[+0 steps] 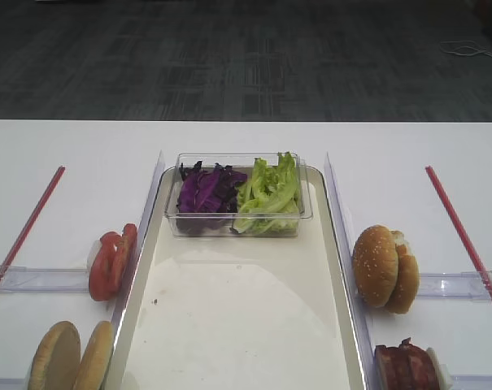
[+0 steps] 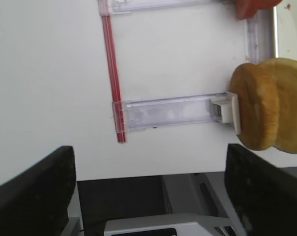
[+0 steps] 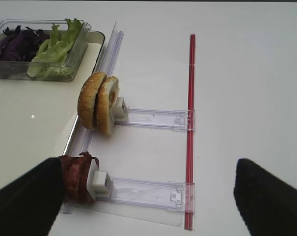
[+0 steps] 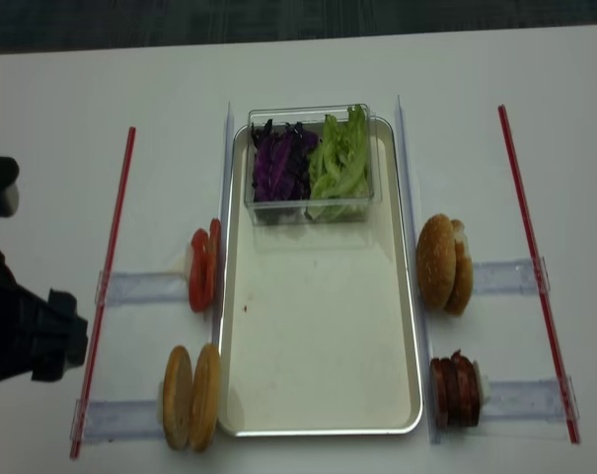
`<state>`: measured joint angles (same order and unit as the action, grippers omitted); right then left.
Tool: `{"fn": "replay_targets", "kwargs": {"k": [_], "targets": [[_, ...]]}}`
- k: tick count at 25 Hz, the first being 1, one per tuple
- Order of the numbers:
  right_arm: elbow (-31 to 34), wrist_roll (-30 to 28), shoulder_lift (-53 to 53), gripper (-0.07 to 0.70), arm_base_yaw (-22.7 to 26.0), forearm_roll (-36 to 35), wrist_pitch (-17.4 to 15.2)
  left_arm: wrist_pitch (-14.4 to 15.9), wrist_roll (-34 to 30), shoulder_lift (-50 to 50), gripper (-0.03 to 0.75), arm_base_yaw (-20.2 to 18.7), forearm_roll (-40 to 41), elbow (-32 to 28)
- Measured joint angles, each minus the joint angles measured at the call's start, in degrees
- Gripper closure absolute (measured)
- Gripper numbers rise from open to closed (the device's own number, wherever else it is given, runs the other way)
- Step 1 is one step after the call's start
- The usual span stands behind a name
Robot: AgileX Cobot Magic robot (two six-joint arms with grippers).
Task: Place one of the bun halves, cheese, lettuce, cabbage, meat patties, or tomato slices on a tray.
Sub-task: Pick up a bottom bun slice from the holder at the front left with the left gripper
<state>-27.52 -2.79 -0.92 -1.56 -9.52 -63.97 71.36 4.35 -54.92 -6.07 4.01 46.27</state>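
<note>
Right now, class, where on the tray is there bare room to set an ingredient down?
The tray is bare from the clear box of cabbage and lettuce down to its near rim. Only the far end is crowded.

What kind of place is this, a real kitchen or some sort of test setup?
Most likely a lab test bench, not a kitchen: burger ingredients stand in clear plastic holders on a bare white table marked with red strips, around a tray, with office carpet beyond.
</note>
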Motion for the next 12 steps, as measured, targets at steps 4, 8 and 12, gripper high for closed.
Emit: {"fn": "replay_targets", "kwargs": {"k": [4, 8, 12], "targets": [[0.00, 0.00, 0.00, -0.058, 0.00, 0.00, 0.00, -0.13, 0.90, -1.05, 0.120, 0.00, 1.66, 0.00], [0.00, 0.00, 0.00, -0.058, 0.00, 0.00, 0.00, -0.26, 1.04, -2.62, 0.130, 0.00, 1.39, 0.00], [0.00, 0.00, 0.00, -0.058, 0.00, 0.00, 0.00, -0.38, 1.29, -3.15, 0.137, 0.00, 0.22, 0.08]]}}
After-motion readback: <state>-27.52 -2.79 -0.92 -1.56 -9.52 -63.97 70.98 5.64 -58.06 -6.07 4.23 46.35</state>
